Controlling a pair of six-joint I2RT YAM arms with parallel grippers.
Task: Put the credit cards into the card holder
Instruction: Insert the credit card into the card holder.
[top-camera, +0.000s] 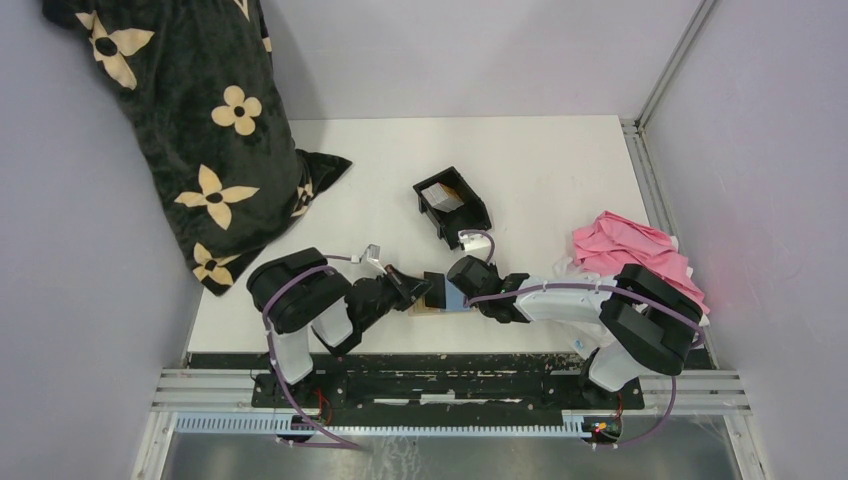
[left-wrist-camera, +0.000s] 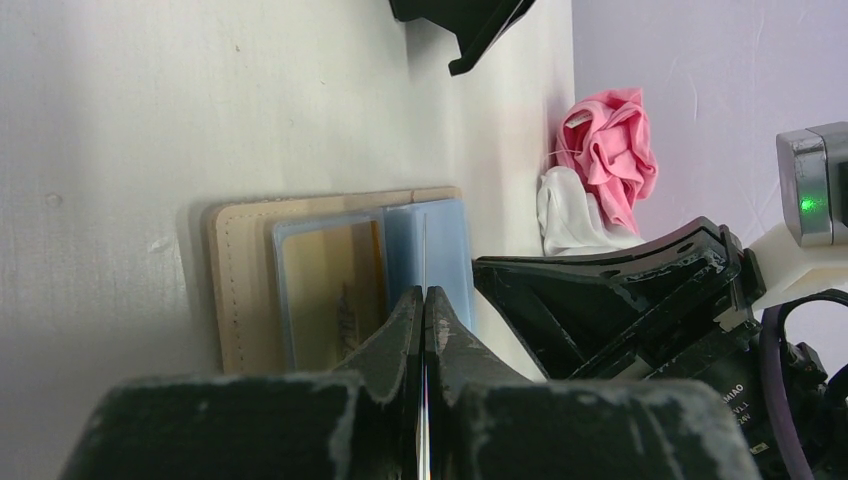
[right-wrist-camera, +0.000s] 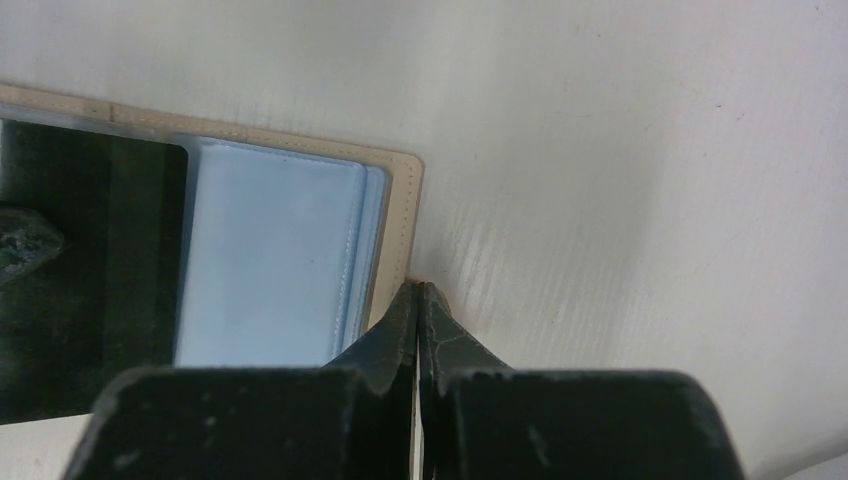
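Observation:
The tan card holder (left-wrist-camera: 238, 290) lies open on the white table, between the two grippers at the near edge (top-camera: 440, 306). A golden-yellow credit card (left-wrist-camera: 330, 300) sits in its left clear sleeve. The right sleeve (right-wrist-camera: 270, 250) looks pale blue. My left gripper (left-wrist-camera: 424, 292) is shut on a thin, dark-looking credit card (top-camera: 435, 288) that stands on edge over the holder's middle. My right gripper (right-wrist-camera: 417, 288) is shut, and its tips touch the holder's right border. A pale card (top-camera: 440, 196) lies in the black tray.
The black tray (top-camera: 452, 207) stands just behind the card holder. Pink cloth (top-camera: 630, 250) with white cloth (left-wrist-camera: 570, 215) lies at the right. A black flowered blanket (top-camera: 190, 130) covers the left back. The right arm (left-wrist-camera: 640, 300) reaches close beside the left gripper.

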